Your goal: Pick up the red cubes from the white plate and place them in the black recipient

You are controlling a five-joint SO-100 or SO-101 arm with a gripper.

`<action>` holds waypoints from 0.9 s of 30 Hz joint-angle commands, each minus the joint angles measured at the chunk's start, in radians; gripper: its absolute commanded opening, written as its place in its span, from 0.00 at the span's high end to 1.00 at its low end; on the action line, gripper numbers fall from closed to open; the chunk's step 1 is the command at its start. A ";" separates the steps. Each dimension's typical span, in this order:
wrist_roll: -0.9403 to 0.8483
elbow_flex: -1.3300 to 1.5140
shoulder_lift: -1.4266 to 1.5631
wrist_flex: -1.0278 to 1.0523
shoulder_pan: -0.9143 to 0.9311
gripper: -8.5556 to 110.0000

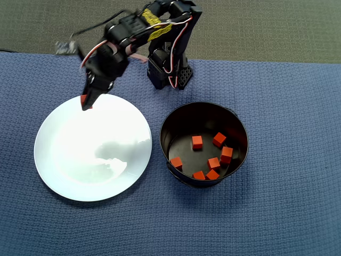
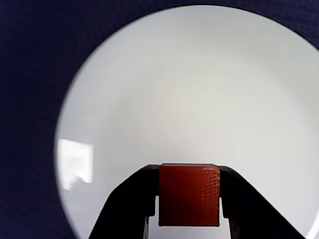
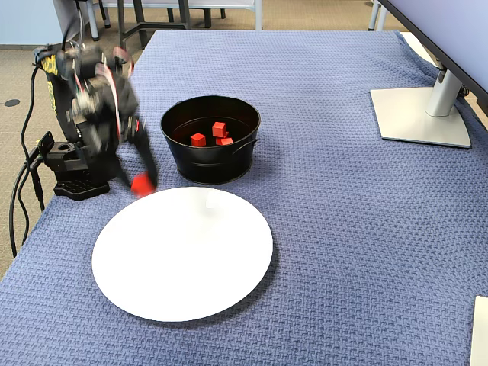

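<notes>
My gripper [image 2: 189, 172] is shut on one red cube [image 2: 189, 195], held between the two black fingers above the white plate [image 2: 199, 89]. In the overhead view the gripper [image 1: 85, 104] hangs over the plate's upper left rim [image 1: 53, 176] with the cube [image 1: 84, 99] at its tip. In the fixed view the gripper [image 3: 142, 183] holds the cube [image 3: 141, 184] above the plate's far left edge [image 3: 229, 282]. The plate itself is bare. The black recipient [image 1: 234, 120] stands right of the plate with several red cubes [image 1: 197, 142] inside; the fixed view shows it [image 3: 206, 164] behind the plate.
A blue woven cloth [image 1: 287, 213] covers the table. The arm's base [image 3: 72, 179] sits at the table's left edge in the fixed view. A monitor stand [image 3: 423, 114] is at the far right, and a white corner [image 3: 480, 332] shows at the bottom right.
</notes>
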 commanded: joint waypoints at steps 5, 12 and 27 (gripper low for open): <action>0.696 -0.192 0.147 0.244 -0.483 0.93; 0.936 0.008 0.183 0.153 -0.904 0.93; 0.719 0.103 0.423 0.202 -0.644 0.74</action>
